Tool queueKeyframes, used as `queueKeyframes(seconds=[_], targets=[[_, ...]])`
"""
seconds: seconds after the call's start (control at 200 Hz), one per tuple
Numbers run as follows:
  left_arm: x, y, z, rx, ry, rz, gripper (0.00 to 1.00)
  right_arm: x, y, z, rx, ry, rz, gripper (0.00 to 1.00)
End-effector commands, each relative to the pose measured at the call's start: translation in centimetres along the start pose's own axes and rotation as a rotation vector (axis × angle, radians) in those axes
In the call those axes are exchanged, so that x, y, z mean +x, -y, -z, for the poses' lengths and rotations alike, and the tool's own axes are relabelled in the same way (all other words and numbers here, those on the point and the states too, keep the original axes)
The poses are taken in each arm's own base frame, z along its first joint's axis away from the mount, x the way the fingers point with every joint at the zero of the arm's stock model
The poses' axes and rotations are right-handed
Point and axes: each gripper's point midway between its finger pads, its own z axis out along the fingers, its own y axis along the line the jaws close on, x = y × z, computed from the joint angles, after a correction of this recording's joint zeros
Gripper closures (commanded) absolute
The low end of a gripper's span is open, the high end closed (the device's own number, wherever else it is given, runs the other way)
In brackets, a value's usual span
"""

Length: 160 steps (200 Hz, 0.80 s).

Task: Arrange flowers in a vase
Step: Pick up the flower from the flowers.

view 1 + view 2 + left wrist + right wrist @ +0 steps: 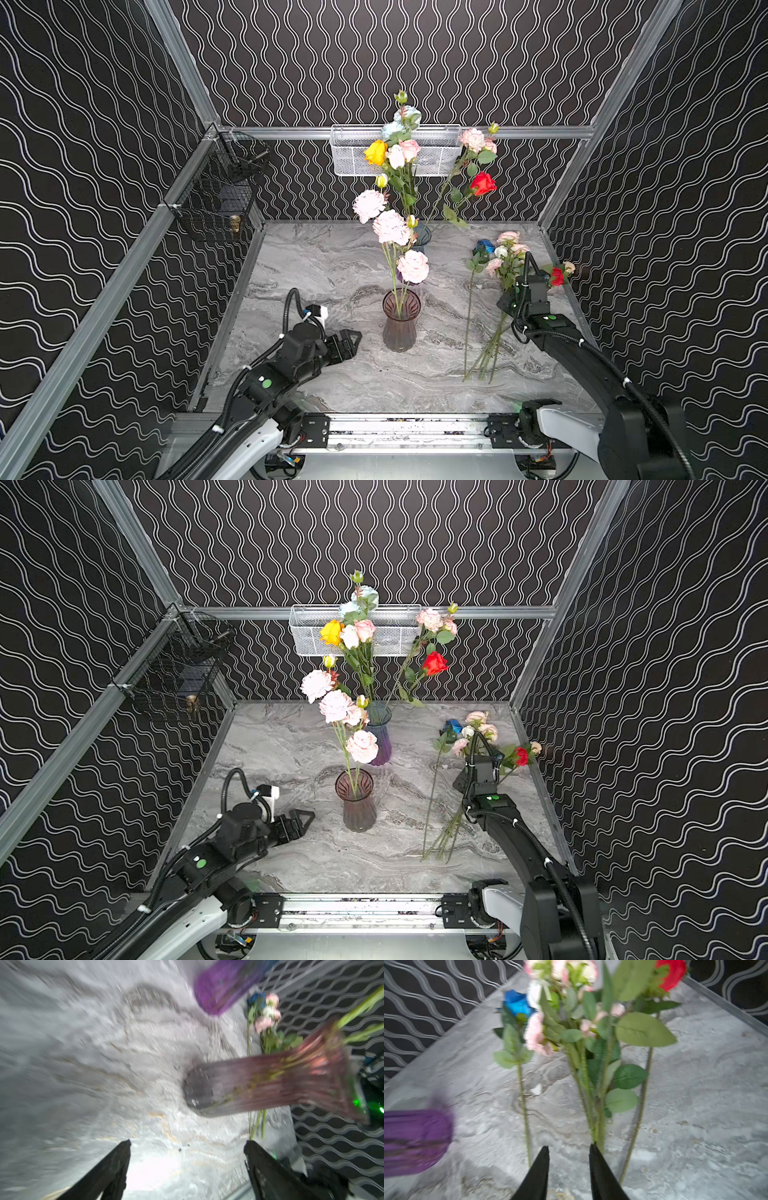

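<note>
A pinkish ribbed glass vase (400,328) (359,812) (259,1086) stands front centre and holds a pale pink peony spray (390,226). Behind it, a purple vase (380,742) (415,1140) holds yellow, white, pink and red roses (395,156). More flowers (505,259) (591,1028) lie on the table at the right: a blue rose (517,1002), pink sprays and a red rose (557,276). My left gripper (353,338) (187,1145) is open and empty, left of the pinkish vase. My right gripper (508,300) (569,1147) hangs open over the loose stems, with a stem bundle just outside one finger.
A white mesh basket (353,158) hangs on the back wall and a black wire basket (216,199) on the left wall. Metal frame rails run along the table's sides, and a metal rail (407,428) spans its front edge.
</note>
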Motion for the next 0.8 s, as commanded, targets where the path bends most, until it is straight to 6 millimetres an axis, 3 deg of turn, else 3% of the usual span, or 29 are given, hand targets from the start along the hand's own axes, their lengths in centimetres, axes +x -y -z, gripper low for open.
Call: queueKeyframes(seconds=[0.0, 0.195, 0.28, 0.405, 0.711, 0.796], targets=[[1.1, 2.9, -0.6, 0.168, -0.077, 0.024, 0.14, -0.1, 0.5, -1.2, 0.014, -0.012, -0.016, 0.63], [1.7, 2.7, -0.9, 0.225, -0.061, 0.067, 0.14, 0.7, 1.1, -4.0, 0.020, -0.122, -0.009, 0.70], [1.8, 2.4, -0.8, 0.220, -0.053, 0.070, 0.14, 1.2, 1.4, -5.0, 0.008, -0.171, -0.021, 0.80], [1.9, 2.1, -0.7, 0.213, -0.048, 0.078, 0.14, 1.6, 0.5, -6.0, -0.035, -0.221, -0.012, 0.86], [1.5, 2.6, -0.4, 0.211, -0.049, 0.058, 0.14, 2.5, -0.1, -6.5, -0.064, -0.277, 0.000, 0.82], [1.3, 2.8, -0.3, 0.214, -0.045, 0.052, 0.14, 3.1, 0.1, -6.8, -0.059, -0.293, -0.003, 0.73]])
